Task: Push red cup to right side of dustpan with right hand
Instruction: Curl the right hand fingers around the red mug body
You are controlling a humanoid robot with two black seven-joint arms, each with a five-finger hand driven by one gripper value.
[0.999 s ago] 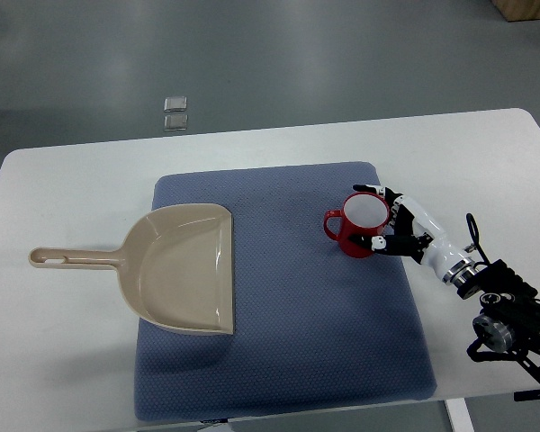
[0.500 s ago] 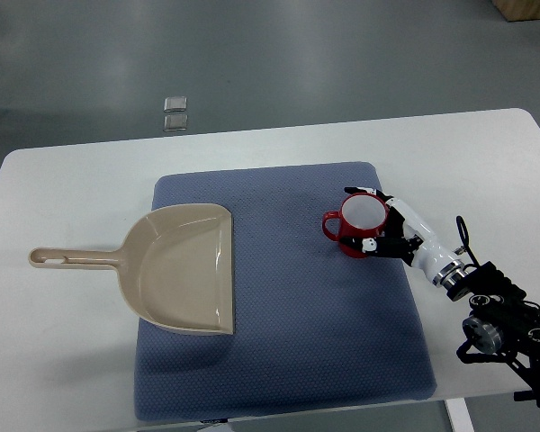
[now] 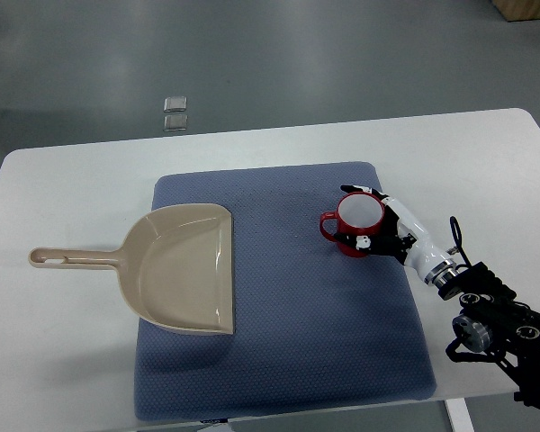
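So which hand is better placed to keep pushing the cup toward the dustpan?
The right hand: it already cups the red cup from its right side, with bare mat between cup and dustpan. No left hand is in view.

cup (image 3: pixel 358 224) red | dustpan (image 3: pixel 175 266) beige | mat (image 3: pixel 288 360) blue, dotted

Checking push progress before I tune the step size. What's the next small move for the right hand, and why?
Probably keep pushing left. The right hand cups the right side of the red cup, which stands upright on the blue mat, a clear stretch of mat away from the dustpan. A short leftward nudge narrows that gap.
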